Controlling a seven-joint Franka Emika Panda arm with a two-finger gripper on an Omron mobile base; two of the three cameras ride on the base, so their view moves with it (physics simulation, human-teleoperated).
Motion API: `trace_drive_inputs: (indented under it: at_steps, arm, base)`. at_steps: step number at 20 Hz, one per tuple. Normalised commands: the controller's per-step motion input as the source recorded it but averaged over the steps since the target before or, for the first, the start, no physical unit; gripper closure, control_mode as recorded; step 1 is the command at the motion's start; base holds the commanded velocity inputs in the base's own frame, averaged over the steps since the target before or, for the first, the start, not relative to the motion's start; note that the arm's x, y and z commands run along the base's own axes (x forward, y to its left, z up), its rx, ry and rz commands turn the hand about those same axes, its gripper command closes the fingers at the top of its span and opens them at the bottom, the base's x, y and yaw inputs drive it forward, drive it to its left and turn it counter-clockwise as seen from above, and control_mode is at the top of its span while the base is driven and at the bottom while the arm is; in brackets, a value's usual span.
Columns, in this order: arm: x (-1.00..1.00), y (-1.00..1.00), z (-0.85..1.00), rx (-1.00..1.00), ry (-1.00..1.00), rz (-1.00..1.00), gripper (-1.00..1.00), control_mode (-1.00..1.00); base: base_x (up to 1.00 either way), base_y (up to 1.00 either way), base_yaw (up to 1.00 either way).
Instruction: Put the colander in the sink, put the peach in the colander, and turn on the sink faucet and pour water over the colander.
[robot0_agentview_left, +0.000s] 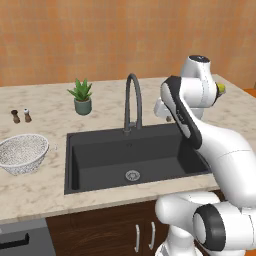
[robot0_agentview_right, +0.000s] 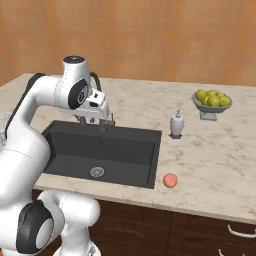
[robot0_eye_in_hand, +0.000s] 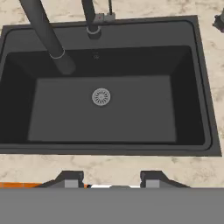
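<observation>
The speckled white-grey colander (robot0_agentview_left: 22, 154) sits upright on the counter, left of the black sink (robot0_agentview_left: 80, 165). The small orange peach (robot0_agentview_right: 170, 180) lies on the counter right of the sink (robot0_agentview_right: 127, 150), near the front edge. The dark gooseneck sink faucet (robot0_agentview_left: 132, 100) rises behind the basin, and no water is running. My gripper (robot0_agentview_right: 93, 120) hangs above the sink's back part, close to the faucet. In the hand view it (robot0_eye_in_hand: 110, 180) points down at the basin (robot0_eye_in_hand: 131, 113) and its silver drain (robot0_eye_in_hand: 101, 96), open, with nothing between its fingertips (robot0_eye_in_hand: 70, 179).
A potted plant (robot0_agentview_left: 81, 97) and two small shakers (robot0_agentview_left: 21, 116) stand at the back left. A soap dispenser (robot0_agentview_right: 176, 124) stands right of the sink, and a footed bowl of lemons (robot0_agentview_right: 212, 100) further right. The faucet spout (robot0_eye_in_hand: 46, 33) crosses the hand view's upper left.
</observation>
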Motion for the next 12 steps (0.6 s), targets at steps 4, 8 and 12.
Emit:
trace_drive_inputs:
  at_steps: [4, 8, 12]
  arm:
    - [-0.33, 0.13, -0.02, 0.0, -0.01, 0.0, -1.0, -1.0]
    - [-0.62, 0.97, -0.07, 0.0, 0.0, -0.02, -1.0, -1.0]
    - [-0.29, 1.0, -0.01, 0.0, -0.03, -0.12, -1.0, -1.0]
  base:
    - [0.0, 0.0, 0.0]
    - [0.0, 0.0, 0.0]
    - [0.0, 0.0, 0.0]
